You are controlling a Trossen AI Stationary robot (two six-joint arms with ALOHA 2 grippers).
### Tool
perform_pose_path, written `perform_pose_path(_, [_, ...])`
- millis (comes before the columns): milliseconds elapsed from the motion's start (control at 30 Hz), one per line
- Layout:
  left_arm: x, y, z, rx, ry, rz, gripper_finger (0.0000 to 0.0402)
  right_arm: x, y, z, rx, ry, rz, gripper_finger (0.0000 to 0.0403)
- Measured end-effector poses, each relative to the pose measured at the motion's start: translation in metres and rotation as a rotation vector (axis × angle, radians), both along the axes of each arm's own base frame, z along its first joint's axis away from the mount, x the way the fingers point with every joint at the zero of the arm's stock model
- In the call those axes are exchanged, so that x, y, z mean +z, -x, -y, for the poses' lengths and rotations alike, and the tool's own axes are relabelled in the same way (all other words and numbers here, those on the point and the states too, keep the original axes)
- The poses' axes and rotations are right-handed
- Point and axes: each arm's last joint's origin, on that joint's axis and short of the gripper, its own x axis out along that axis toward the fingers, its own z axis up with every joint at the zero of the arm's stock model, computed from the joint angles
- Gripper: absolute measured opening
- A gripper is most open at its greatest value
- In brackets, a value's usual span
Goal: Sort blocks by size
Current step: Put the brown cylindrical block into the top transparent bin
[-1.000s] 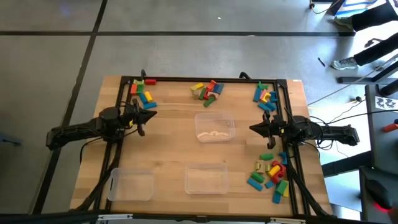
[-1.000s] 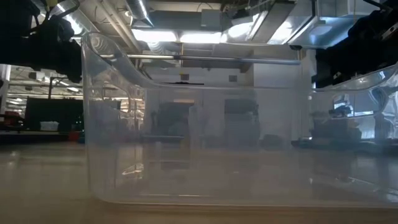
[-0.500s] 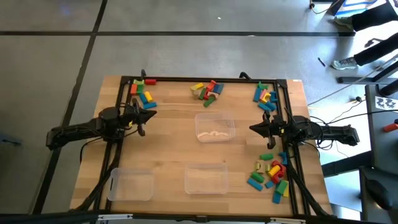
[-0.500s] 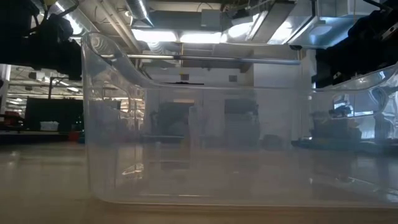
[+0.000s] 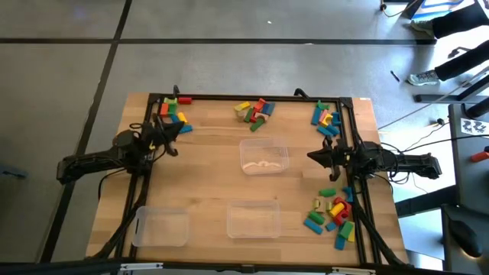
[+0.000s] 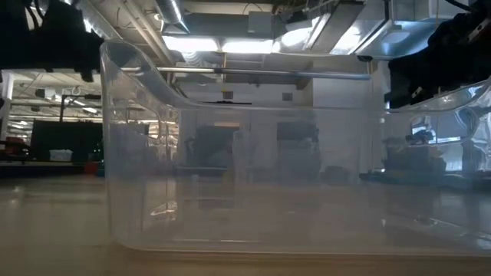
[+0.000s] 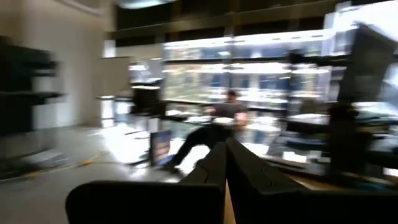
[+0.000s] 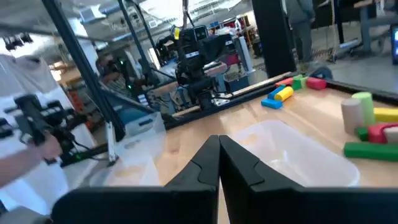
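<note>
Left gripper fingers together, holding nothing, hovering near the table's far-left corner, just beside the far-left block pile. Right gripper also closed and empty, at mid right edge, between the far-right block pile and the near-right block pile. A fourth block cluster sits at the far edge centre. Three clear trays: middle tray, near-centre tray, near-left tray; no blocks can be seen in them. Judged step: the approach, no block grasped yet. Next move likely calls for the left jaws to part, then descend over one block at the far-left pile.
</note>
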Motion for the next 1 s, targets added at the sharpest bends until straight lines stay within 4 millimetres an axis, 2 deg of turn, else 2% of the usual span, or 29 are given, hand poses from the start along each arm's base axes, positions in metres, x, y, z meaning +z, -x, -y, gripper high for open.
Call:
perform_pose_path(100, [0.0, 0.001, -0.002, 0.083, -0.032, -0.029, 0.0001, 0.007, 0.001, 0.0, 0.011, -0.078, 0.072, 0.001])
perform_pose_path(267, [-0.001, 0.002, -0.007, 0.153, -0.054, -0.07, 0.0001, 0.013, 0.0, -0.001, 0.043, -0.035, 0.129, 0.001])
perform_pose_path(433, [-0.006, -0.002, -0.015, 0.195, -0.008, -0.12, 0.0001, 0.009, -0.008, 0.002, -0.053, -0.016, 0.043, 0.001])
perform_pose_path(533, [-0.006, -0.007, -0.018, 0.204, 0.023, -0.128, 0.0001, 0.019, -0.016, 0.002, -0.08, -0.002, 0.011, 0.001])
perform_pose_path(633, [0.006, -0.014, -0.021, 0.205, 0.03, -0.165, 0.0001, 0.03, -0.024, 0.003, -0.11, 0.025, -0.013, 0.001])
perform_pose_path(833, [0.034, -0.039, -0.03, 0.197, 0.06, -0.266, 0.0001, 0.048, -0.043, 0.006, -0.206, 0.115, -0.099, 0.001])
perform_pose_path(1000, [0.047, -0.075, -0.042, 0.116, 0.134, -0.412, 0.0001, 0.057, -0.056, 0.008, -0.281, 0.197, -0.15, 0.001])
